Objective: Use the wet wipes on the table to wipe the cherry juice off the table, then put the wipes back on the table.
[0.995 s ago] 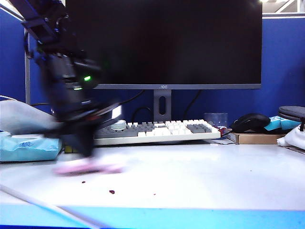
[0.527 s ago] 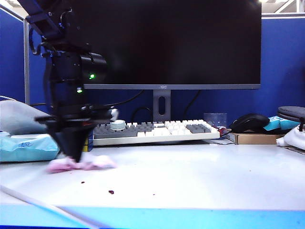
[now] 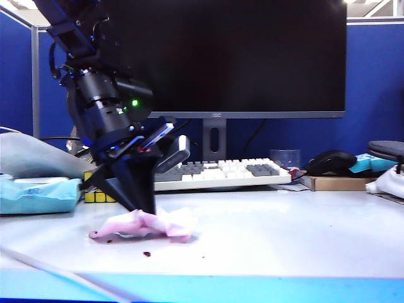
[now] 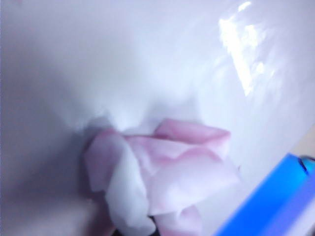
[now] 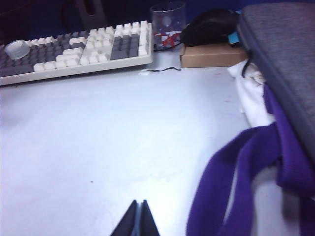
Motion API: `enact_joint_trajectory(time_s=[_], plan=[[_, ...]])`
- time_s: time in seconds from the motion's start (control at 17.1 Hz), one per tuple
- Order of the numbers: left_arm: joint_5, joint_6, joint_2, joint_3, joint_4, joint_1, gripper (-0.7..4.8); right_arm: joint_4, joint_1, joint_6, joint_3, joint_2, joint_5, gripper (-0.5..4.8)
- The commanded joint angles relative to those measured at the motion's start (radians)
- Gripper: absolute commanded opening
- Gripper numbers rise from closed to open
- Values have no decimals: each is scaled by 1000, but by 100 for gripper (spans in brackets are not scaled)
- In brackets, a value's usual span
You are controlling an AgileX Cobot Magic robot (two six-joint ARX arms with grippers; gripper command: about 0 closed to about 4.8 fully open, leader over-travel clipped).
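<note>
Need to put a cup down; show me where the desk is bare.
Bare: the table between keyboard and blue front edge, right of the wet wipes. Crowded: left gripper on the wipes, tissue packet; far right mouse.

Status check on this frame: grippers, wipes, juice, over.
Left gripper shut on wet wipes, pressed to table. Right gripper shut, idle. Cherry juice specks remain near front edge.

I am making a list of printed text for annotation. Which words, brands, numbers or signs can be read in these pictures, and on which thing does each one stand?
Monitor: a small logo at the middle of its lower bezel, too small to read.
Pale blue packet: faint print, blurred, not readable.
Clear cup: red marks, not readable.
Keyboard: key legends too small to read.
Nothing else bears text.
</note>
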Motion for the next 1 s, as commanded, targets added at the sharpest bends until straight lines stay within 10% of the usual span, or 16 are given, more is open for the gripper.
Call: enact_joint_trajectory(time_s=[0.06,0.29,0.53,0.82,1.0], plan=[[-225,-10,3,0,65,-5,-6,1,-1,0,-1,0,-1,-1],[-654,-5,53,0,148,24,-6,1,-1,0,-1,0,-2,-1],[-713,-50,64,11,324,45,-6,1,-1,0,-1,0,-2,-1],[-169,-163,70,22,517,26,-6,1,0,0,-1,0,-2,-1],[-86,-177,79,22,553,4,-6,1,-1,0,-1,0,-2,-1]])
